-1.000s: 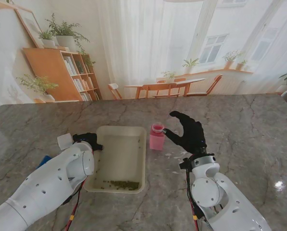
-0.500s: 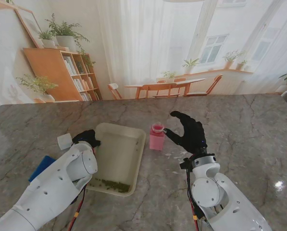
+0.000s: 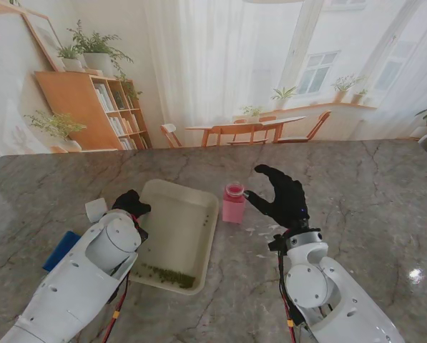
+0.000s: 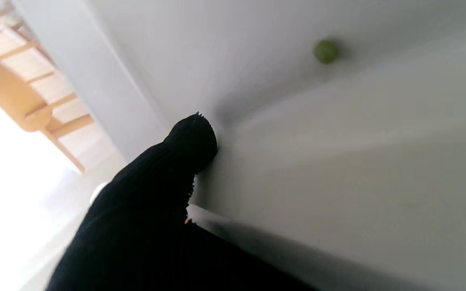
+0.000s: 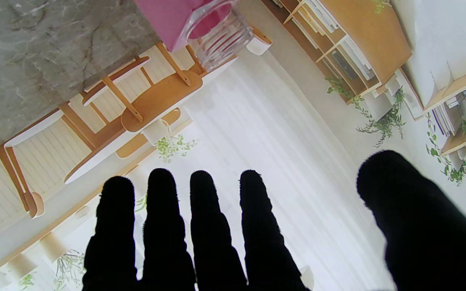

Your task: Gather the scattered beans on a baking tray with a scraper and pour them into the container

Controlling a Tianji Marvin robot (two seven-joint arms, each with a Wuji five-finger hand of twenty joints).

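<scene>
1. On the far left of the marble table (image 3: 385,193), a flat blue object (image 3: 59,249) lies partly hidden behind the robot's left arm; what it is cannot be made out.
2. Just beyond the arm, a small white block (image 3: 96,209) sits on the table beside the tray's left edge.
3. The left hand (image 3: 131,205), in a black glove, is closed on the left rim of the cream baking tray (image 3: 192,200). The left wrist camera shows one gloved fingertip (image 4: 192,139) pressed against the tray's inner wall.
4. The tray sits askew, its far end turned toward the right.
5. A band of green beans (image 3: 168,274) lies gathered along the tray's wall nearest to me. In the left wrist camera, one single bean (image 4: 325,51) rests apart on the tray floor.
6. Just right of the tray's far corner stands a pink container (image 3: 233,203), upright, with a clear ribbed rim and an open top.
7. The right hand (image 3: 281,199), also in a black glove, hovers just right of the container, holding nothing. Its fingers (image 5: 206,226) are straight and spread, with the thumb set wide; one fingertip is close to the container's rim, though contact cannot be told.
8. No scraper can be identified with certainty.
</scene>
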